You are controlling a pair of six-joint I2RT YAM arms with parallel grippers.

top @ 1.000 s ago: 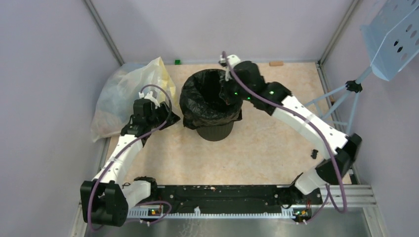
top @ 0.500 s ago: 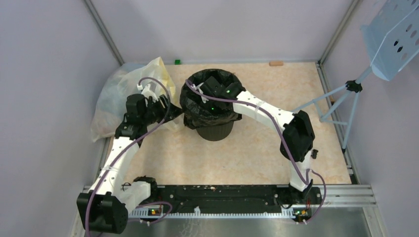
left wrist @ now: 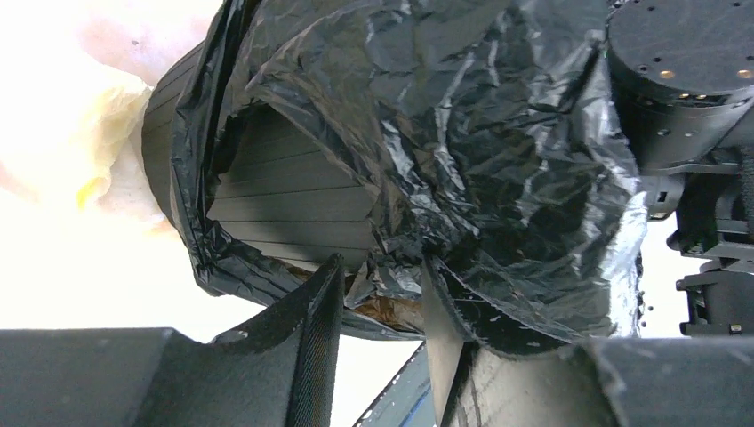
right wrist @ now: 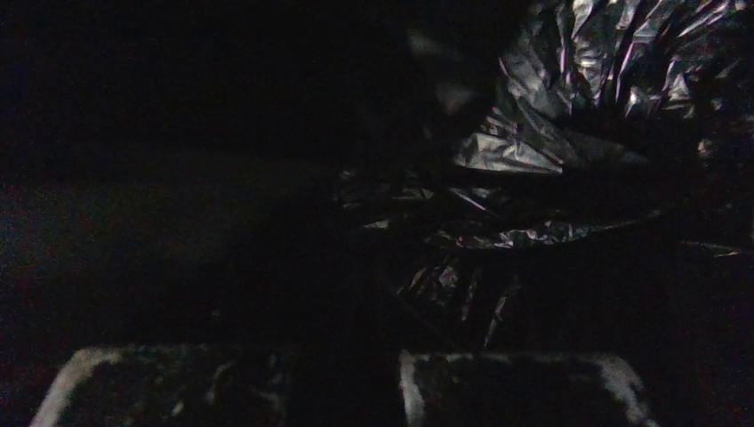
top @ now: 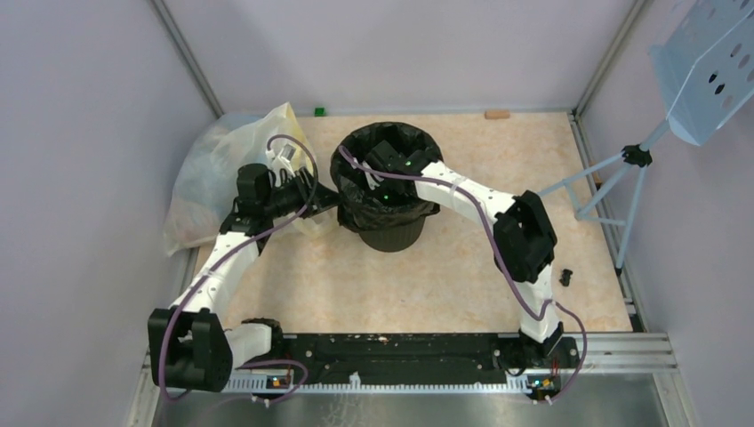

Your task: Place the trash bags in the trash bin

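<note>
Left jaws (left wrist: 382,334) are seen standing apart at the left flank of the trash bin (top: 389,236), with a crumpled hem of the trash bags (left wrist: 498,160) hanging in the gap between them. Whether that fold is actually pinched cannot be told. Right jaws (top: 378,156) are closed and sunk inside the bin's mouth, where the wrist view is too dark to show anything held.

The black film is draped over the bin's rim and down into it, so its long axis is judged to run upright along the bin's own. The loose skirt lies directly ahead of the left jaws, against the bin's ribbed wall. That hem is reached more readily by the left arm, while the lining inside belongs to the right. The next move is judged to turn on that slack outer edge on the bin's left.

A pale-yellow bag (top: 213,178) is left untouched beyond the bin's left side, on the surface (top: 445,276).

A second earlier, the right arm was held above the bin's mouth and has since been lowered into the opening. The left jaws have been brought in from farther left to the bag's slack hem on the bin's left.
</note>
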